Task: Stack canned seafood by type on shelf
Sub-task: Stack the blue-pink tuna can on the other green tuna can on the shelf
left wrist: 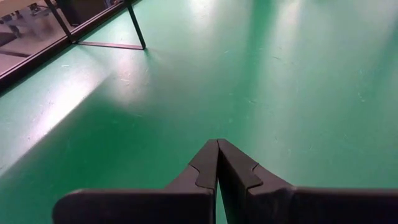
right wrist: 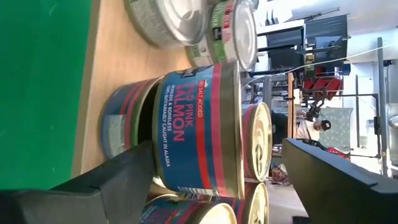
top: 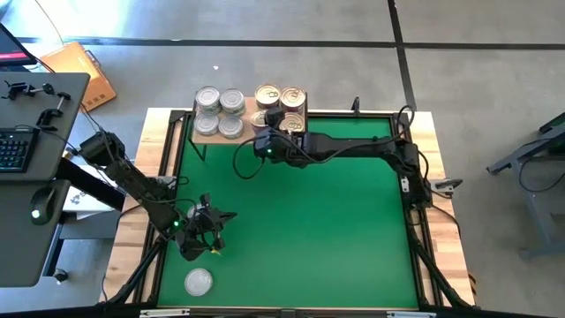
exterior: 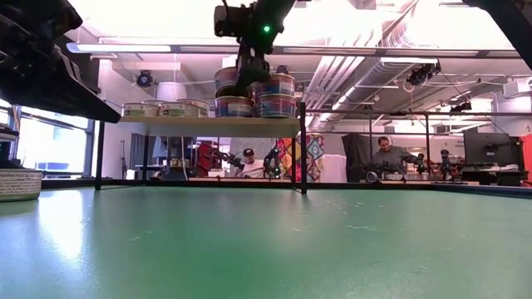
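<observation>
The shelf (top: 199,137) stands at the mat's far edge. Silver-lidded cans (top: 219,112) stand on its left half and gold-lidded cans (top: 292,97) on its right half, the gold-lidded ones stacked two high (exterior: 276,94). My right gripper (top: 269,132) reaches over the shelf's near edge, open around a blue pink-salmon can (right wrist: 199,130). That can stands upright on another can (right wrist: 121,124). My left gripper (top: 210,231) hovers shut over the mat at the near left, with nothing in it (left wrist: 217,155). One silver-lidded can (top: 199,282) sits on the mat near the front edge. My right gripper has one finger (right wrist: 134,171) close by the bottom rim of the upper salmon can; I cannot tell whether it touches. The other finger (right wrist: 329,180) stands clear of the can's gold lid (right wrist: 239,124). The can rests upright on the can below it.
A black frame (top: 181,159) borders the green mat (top: 309,230). The shelf's thin black legs (exterior: 302,149) stand on the mat. A desk with a keyboard (top: 13,150) is beyond the table's left side. People sit in the room behind (exterior: 386,158).
</observation>
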Robot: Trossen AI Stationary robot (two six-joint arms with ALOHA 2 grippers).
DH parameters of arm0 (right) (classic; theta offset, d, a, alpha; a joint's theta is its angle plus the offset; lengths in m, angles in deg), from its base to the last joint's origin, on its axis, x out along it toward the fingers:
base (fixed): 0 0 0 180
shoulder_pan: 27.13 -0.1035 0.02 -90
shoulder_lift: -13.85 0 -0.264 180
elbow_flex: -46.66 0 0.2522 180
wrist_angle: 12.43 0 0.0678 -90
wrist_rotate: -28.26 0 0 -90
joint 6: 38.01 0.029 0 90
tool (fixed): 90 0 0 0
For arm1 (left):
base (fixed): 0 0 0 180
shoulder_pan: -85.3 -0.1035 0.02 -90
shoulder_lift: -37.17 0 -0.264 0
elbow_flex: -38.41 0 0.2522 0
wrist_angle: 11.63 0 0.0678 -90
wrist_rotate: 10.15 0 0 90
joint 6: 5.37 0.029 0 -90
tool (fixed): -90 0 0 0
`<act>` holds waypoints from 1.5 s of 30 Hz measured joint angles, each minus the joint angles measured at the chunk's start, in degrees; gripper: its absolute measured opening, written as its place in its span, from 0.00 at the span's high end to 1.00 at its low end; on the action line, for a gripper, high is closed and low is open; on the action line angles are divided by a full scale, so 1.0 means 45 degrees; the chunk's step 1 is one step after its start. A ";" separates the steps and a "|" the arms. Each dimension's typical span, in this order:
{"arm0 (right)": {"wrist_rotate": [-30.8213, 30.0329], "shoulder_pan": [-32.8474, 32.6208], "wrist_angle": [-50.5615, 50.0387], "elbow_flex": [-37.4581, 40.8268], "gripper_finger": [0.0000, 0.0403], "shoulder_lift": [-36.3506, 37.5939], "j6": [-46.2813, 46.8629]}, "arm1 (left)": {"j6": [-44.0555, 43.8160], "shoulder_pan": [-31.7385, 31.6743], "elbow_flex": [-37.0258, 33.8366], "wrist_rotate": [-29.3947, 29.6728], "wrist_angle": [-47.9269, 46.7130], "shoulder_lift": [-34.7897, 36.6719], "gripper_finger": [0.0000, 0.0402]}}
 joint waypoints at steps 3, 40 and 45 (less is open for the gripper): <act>0.0075 0.0000 -0.0109 0.0002 0.16 0.0176 0.0198 | -0.0003 -0.0005 0.0000 0.0000 -0.0017 0.0000 1.00; 0.8771 -0.1733 -0.2938 0.0861 0.20 0.2048 0.5821 | -0.0010 0.0000 0.0000 0.0013 -0.0019 0.0000 1.00; 0.5629 -0.2282 -0.3572 0.2592 0.26 0.2354 0.7078 | 0.0036 0.0000 -0.0005 0.0031 -0.0012 0.0000 1.00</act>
